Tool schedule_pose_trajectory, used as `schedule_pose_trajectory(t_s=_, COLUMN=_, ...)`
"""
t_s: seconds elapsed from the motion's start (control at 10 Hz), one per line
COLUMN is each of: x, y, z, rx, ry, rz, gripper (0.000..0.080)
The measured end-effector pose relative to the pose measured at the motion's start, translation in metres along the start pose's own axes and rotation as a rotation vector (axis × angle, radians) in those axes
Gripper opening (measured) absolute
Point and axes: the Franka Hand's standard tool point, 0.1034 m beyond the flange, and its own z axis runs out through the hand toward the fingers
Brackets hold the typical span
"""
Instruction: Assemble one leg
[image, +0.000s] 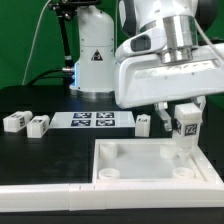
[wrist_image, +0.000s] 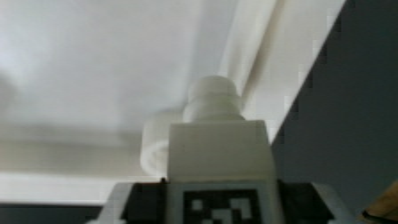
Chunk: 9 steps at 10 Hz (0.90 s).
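- My claw (image: 186, 121) is clamped on the leg (image: 187, 129), holding it upright over the panel's (image: 120, 172) far corner socket.
- I judge it not yet seated; lowering and screwing in remain.
- Spare legs (image: 38, 125) lie on the counter (image: 40, 155).

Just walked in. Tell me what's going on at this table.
The arm's fingers are shut on one leg and hold it upright over the far corner of the large white panel, on the exterior view's right. In the wrist view the leg's narrow tip points down at the panel close to its raised rim; whether it has entered a socket cannot be told. Three more legs lie loose on the black table, near the marker board.
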Motion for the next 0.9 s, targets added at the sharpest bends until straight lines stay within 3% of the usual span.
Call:
schedule_pose_trajectory(t_s=0.1, x=0.007, y=0.006, z=0.001, rx=-0.005, ry=0.01, rz=-0.034, gripper=0.0288)
schedule_pose_trajectory(t_s=0.6, x=0.009, y=0.02, z=0.005, rx=-0.011, ry=0.006, rz=-0.029, gripper=0.0288)
schedule_pose_trajectory(t_s=0.9, x=0.014, y=0.021, z=0.021, rx=-0.012, ry=0.026, rz=-0.023, gripper=0.0288)
